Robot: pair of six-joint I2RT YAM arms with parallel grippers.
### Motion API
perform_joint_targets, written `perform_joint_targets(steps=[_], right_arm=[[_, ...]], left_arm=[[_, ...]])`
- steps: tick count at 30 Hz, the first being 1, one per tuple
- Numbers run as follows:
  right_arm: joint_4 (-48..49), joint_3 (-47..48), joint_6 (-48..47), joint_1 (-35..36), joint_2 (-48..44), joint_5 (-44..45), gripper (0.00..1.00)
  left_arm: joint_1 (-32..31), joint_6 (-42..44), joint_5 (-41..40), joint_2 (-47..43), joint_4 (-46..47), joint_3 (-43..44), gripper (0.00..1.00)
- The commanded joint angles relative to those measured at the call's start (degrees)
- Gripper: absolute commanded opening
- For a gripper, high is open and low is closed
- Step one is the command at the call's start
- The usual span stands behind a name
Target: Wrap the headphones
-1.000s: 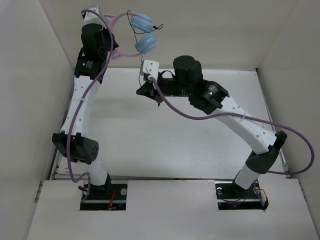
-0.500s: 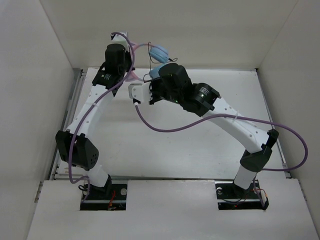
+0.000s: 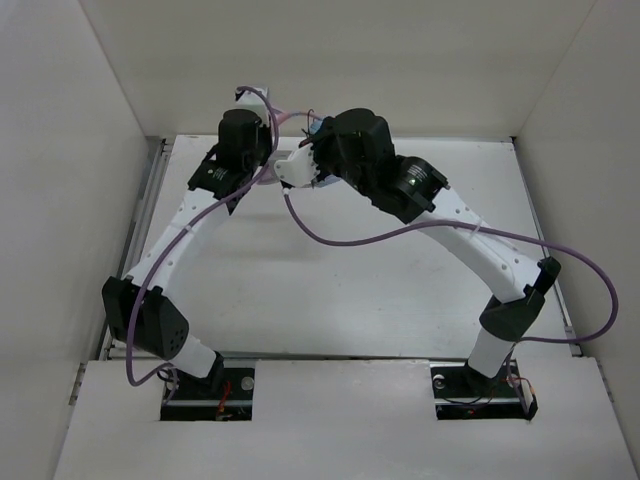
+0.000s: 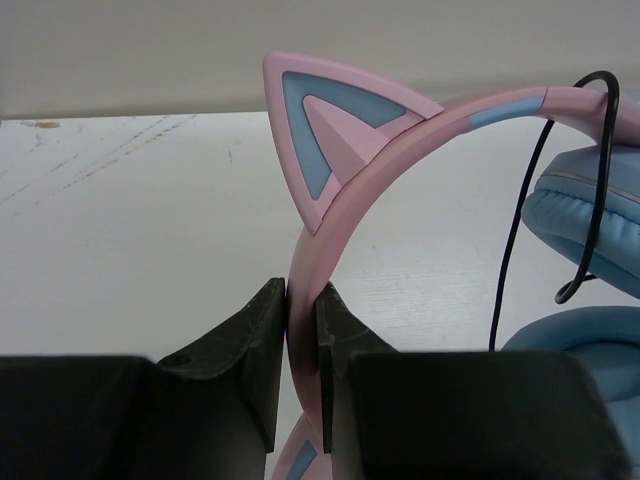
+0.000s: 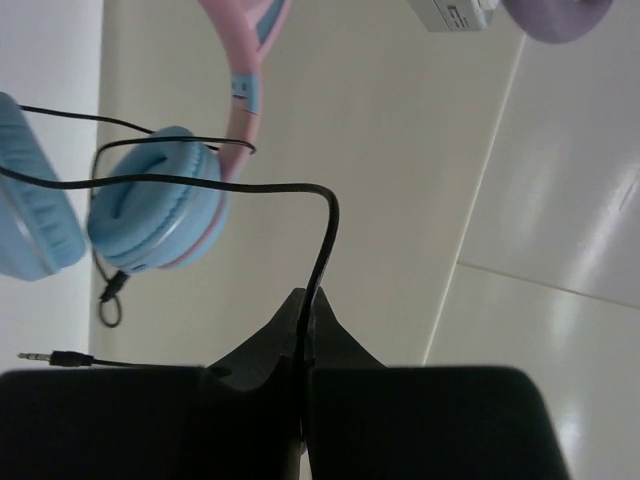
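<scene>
The headphones are held in the air above the far side of the table. In the top view only a bit of the pink headband [image 3: 292, 118] shows between the two wrists. My left gripper [image 4: 300, 300] is shut on the pink cat-ear headband [image 4: 380, 150], just below one ear. The light blue ear cups [image 4: 590, 215] hang at its right, with the thin black cable [image 4: 515, 240] looping by them. My right gripper [image 5: 308, 300] is shut on the black cable [image 5: 325, 230]. This cable runs across one ear cup [image 5: 155, 210]. The jack plug [image 5: 55, 356] hangs free at lower left.
Both arms meet high at the back middle, wrists close together [image 3: 300, 150]. Thick purple robot cables [image 3: 340, 235] sag over the white table [image 3: 330, 300]. The left wrist's white camera housing [image 5: 450, 12] is at the top of the right wrist view. White walls enclose the table.
My left arm has carried the headphones right and nearer, from the back left corner. My right gripper has risen and moved back, close beside them, still holding the cable.
</scene>
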Motion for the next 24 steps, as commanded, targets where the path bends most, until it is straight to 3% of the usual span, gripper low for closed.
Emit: perform_joint_targets(steps=[1, 24], right_arm=[[6.15, 0.76, -3.82, -2.10, 0.48, 2.26, 0.00], [5.98, 0.75, 1.72, -10.63, 4.87, -5.48, 0.10]], left_arm=[[-2.03, -1.00, 1.69, -4.67, 5.01, -0.25, 0.00], [-7.57, -4.78, 6.88, -10.12, 0.09, -2.63, 0.00]])
